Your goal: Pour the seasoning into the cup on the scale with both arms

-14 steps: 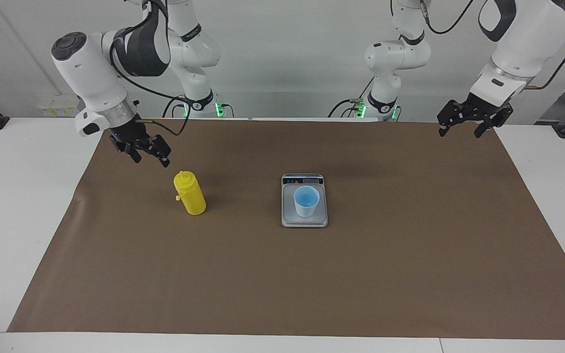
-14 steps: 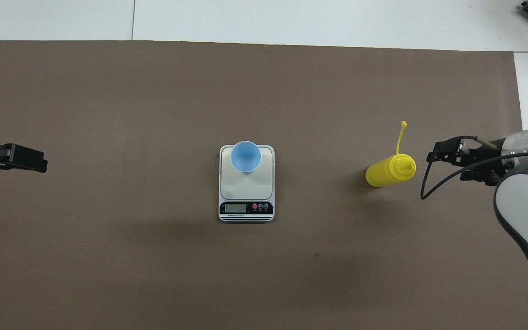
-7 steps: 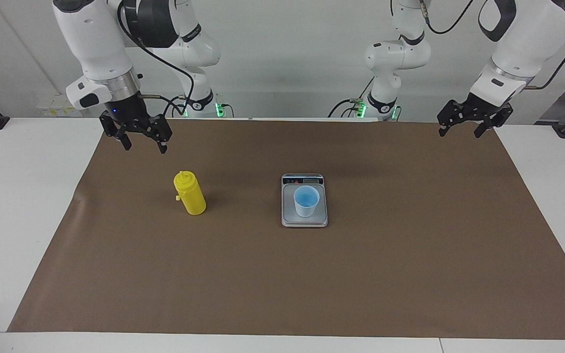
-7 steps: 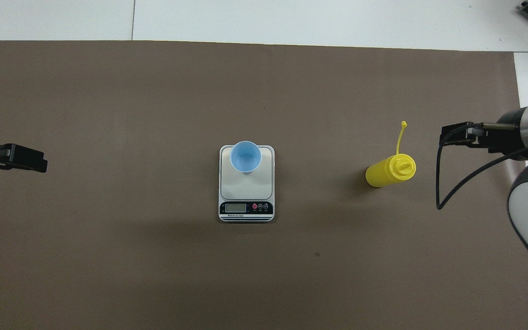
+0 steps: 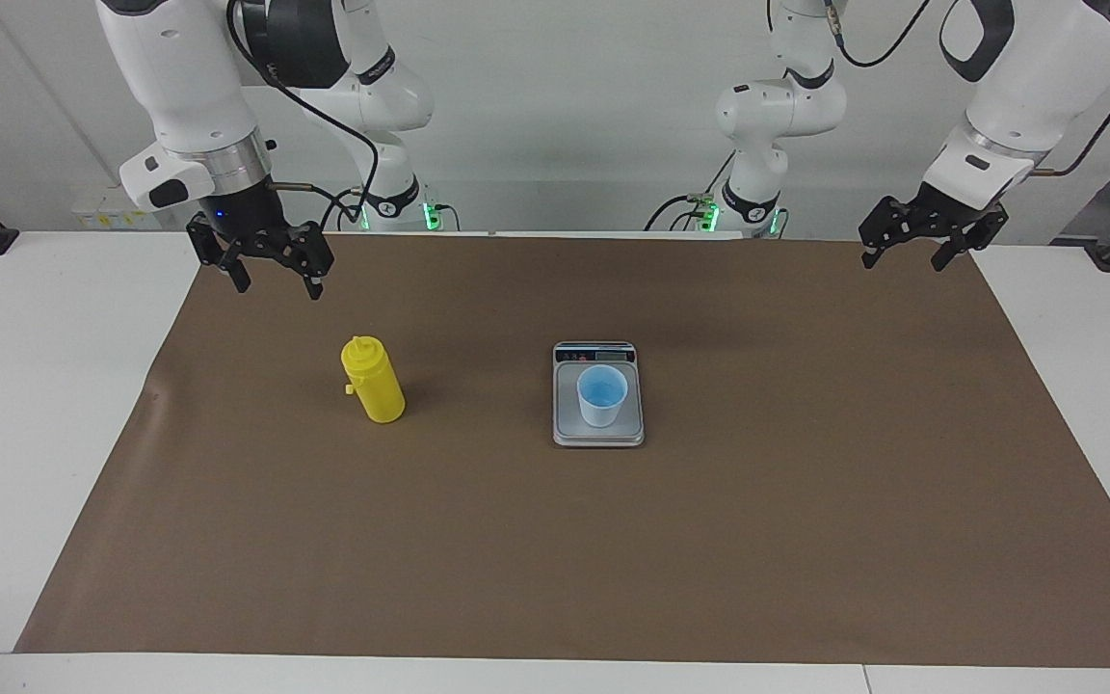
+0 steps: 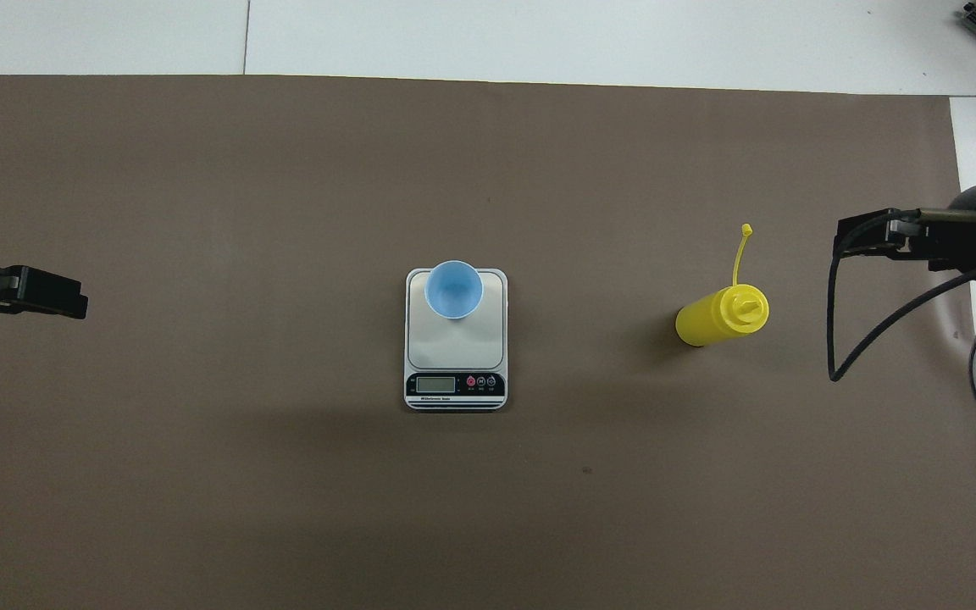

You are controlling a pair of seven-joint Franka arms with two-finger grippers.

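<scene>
Facing view: both arms are cut off at the top edge, so only their lower links and wrists show. The right gripper hangs in the air over the brown mat at the right arm's end of the table, its 2 fingers spread wide and holding nothing. The yellow seasoning bottle stands upright on the mat, clear of that gripper and lower than it, with open mat between them. Its tethered tip is only a small nub at the side here. The left gripper waits over the mat's edge at the left arm's end, fingers apart and empty. The scale lies at mid-table, its display strip on the end nearer the robots, the readout too small to read. The blue cup stands on its weighing plate.

Overhead view: the right gripper is partly cut by the frame edge and its fingertips are hard to make out; it sits toward the right arm's end from the bottle, well apart. The bottle's thin tether points away from the robots. The left gripper shows only as a dark block at the frame edge. The cup covers the farther end of the scale.
</scene>
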